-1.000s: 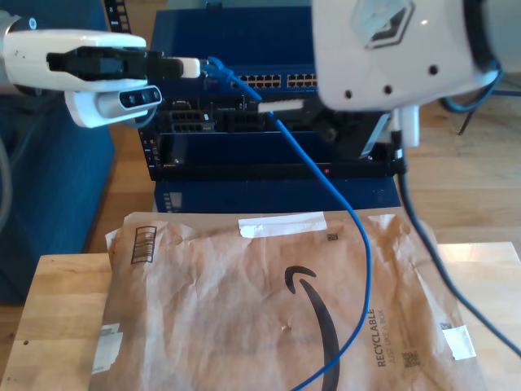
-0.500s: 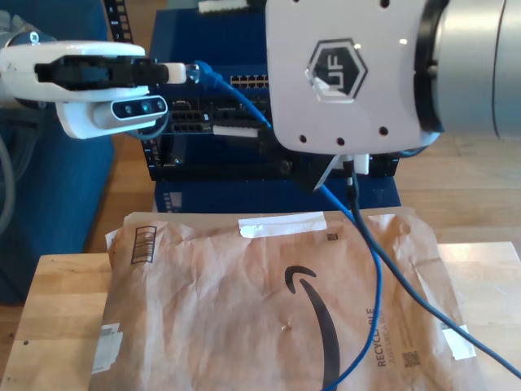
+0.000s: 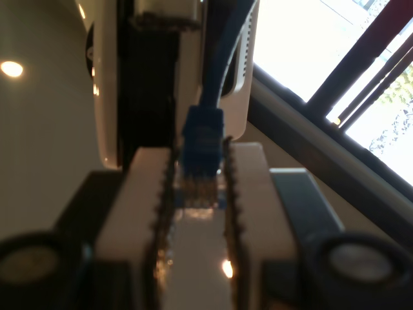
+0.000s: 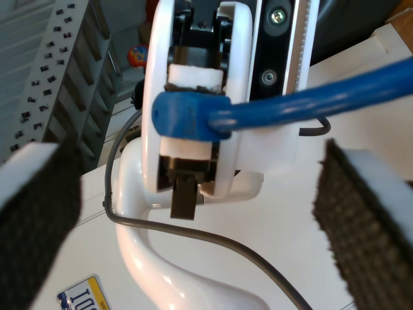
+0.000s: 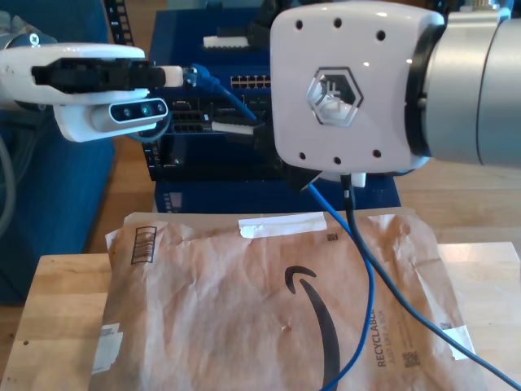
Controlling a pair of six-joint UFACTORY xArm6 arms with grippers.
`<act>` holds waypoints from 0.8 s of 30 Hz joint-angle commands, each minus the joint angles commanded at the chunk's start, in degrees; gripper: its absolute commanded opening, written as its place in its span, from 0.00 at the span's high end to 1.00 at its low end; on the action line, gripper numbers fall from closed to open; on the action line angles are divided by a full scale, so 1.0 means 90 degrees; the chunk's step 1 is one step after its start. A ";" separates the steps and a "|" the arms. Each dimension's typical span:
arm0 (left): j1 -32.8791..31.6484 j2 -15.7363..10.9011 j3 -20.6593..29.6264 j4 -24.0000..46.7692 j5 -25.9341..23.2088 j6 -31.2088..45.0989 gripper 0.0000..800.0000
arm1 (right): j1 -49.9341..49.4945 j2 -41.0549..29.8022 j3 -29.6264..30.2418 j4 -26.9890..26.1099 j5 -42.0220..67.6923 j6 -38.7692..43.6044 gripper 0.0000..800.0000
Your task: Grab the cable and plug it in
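Behind the brown mailer (image 5: 269, 301), my first gripper (image 5: 189, 75) pinches the cable (image 5: 358, 285) plug; my second gripper (image 4: 193, 187) gapes, jaws wide, holding nothing.

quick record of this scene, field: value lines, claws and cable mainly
first claw: my first claw shut on the plug
second claw: my second claw open, facing that plug
cable: cable trails down over the paper mailer
plugged in: not yet
behind: network switch with a row of ports
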 joint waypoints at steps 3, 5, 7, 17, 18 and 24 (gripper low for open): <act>-0.0010 -0.0010 0.0010 0.0000 0.0039 0.0020 0.98 | 0.0010 0.0010 0.0078 0.0000 -0.0195 0.0000 0.45; -0.0010 -0.0010 0.0010 0.0000 0.0098 0.0029 0.98 | 0.0020 0.0039 0.0068 -0.0010 -0.0205 0.0000 0.45; -0.0010 -0.0010 0.0010 0.0000 0.0127 0.0029 0.98 | 0.0029 0.0068 0.0068 -0.0010 -0.0205 0.0000 0.46; -0.0020 -0.0010 0.0000 0.0000 0.0117 0.0039 0.97 | 0.0029 0.0098 0.0068 0.0000 -0.0264 0.0020 0.56; -0.0020 -0.0010 -0.0010 0.0000 0.0117 0.0039 0.97 | 0.0029 0.0098 0.0068 0.0000 -0.0264 0.0029 0.57; -0.0029 -0.0010 -0.0010 0.0000 0.0107 0.0049 0.97 | 0.0029 0.0098 0.0068 0.0000 -0.0264 0.0029 0.62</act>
